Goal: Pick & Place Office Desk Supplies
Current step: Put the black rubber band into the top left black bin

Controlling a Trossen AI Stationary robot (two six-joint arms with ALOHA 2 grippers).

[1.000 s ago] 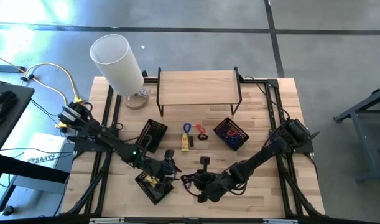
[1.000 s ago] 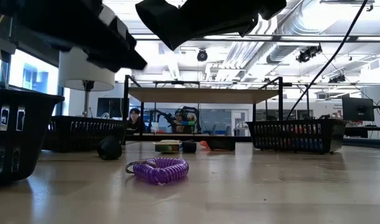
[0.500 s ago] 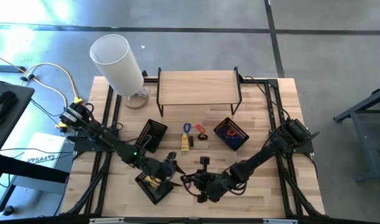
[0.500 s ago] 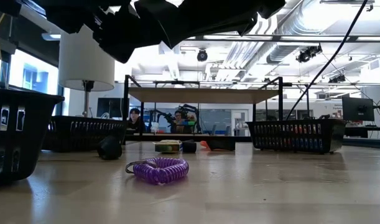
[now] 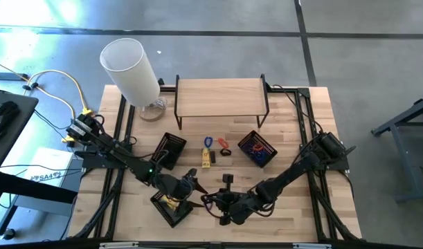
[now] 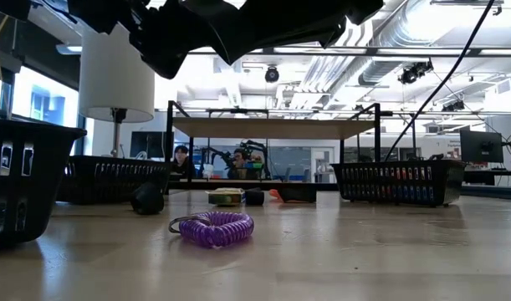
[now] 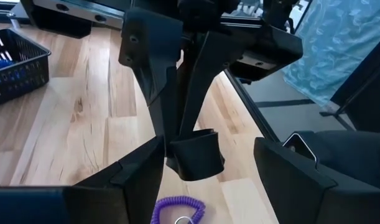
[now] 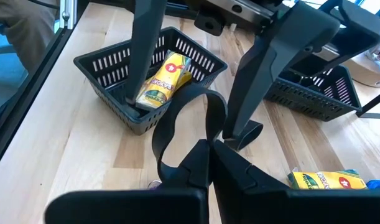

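Note:
My right gripper [image 8: 209,144] is shut on a small black loop-shaped piece [image 8: 202,94], held over the table's near middle. My left gripper [image 5: 190,181] is open. Its fingers [image 8: 249,99] stand on either side of that piece without touching it. A purple coiled band [image 6: 212,227] lies flat on the wood just below both grippers [image 7: 177,208]. A yellow packet [image 8: 165,78] lies in a black basket [image 8: 102,68] near the front. A second yellow packet [image 5: 206,158], a blue band [image 5: 208,142], a red band [image 5: 223,144] and a dark clip [image 5: 227,179] lie on the table. My right gripper pinches one end of the black loop-shaped piece [image 7: 177,146] between the free ends of its two fingers. The fingers slant down from above. The piece hangs at the fingertips, clear of the table and above the purple coil.
A second black basket [image 5: 171,149] stands left of centre, and a third [image 5: 257,149], with blue and red items, right of centre. At the back are a wooden shelf riser [image 5: 221,97] and a big white cylinder [image 5: 131,69]. People sit in the room behind.
My left gripper has tipped its fingers upward beside the right gripper, staying over the same spot. The right gripper, the black piece and the purple coil have kept still.

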